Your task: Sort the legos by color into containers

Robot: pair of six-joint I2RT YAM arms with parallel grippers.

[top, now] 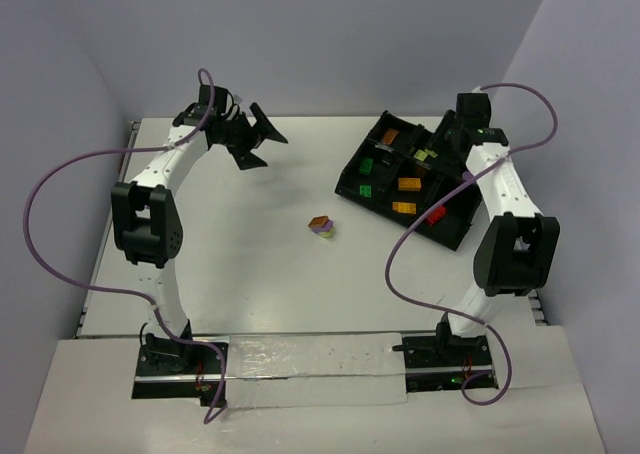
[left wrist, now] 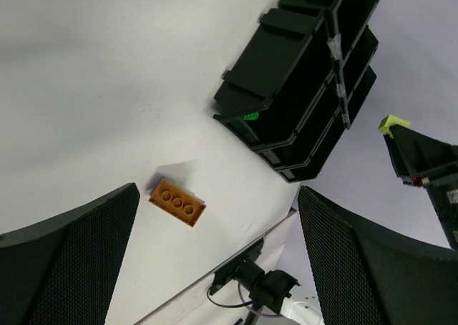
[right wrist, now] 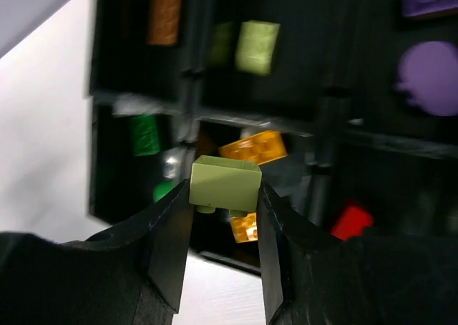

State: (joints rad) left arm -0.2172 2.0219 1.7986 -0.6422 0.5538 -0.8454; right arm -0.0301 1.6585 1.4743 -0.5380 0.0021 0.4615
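My right gripper is shut on a yellow-green lego and holds it above the black divided tray at the back right. The tray's containers hold sorted legos: green, orange, red, purple and another yellow-green. A small orange-topped cluster of legos lies on the white table near the middle, and it shows from above in the left wrist view as an orange brick. My left gripper hangs open and empty over the far left of the table, well away from the cluster.
Grey walls close the table at the back and sides. The tray stands tilted, its near edge by the right arm. Purple cables loop beside both arms. A taped strip runs between the arm bases at the front.
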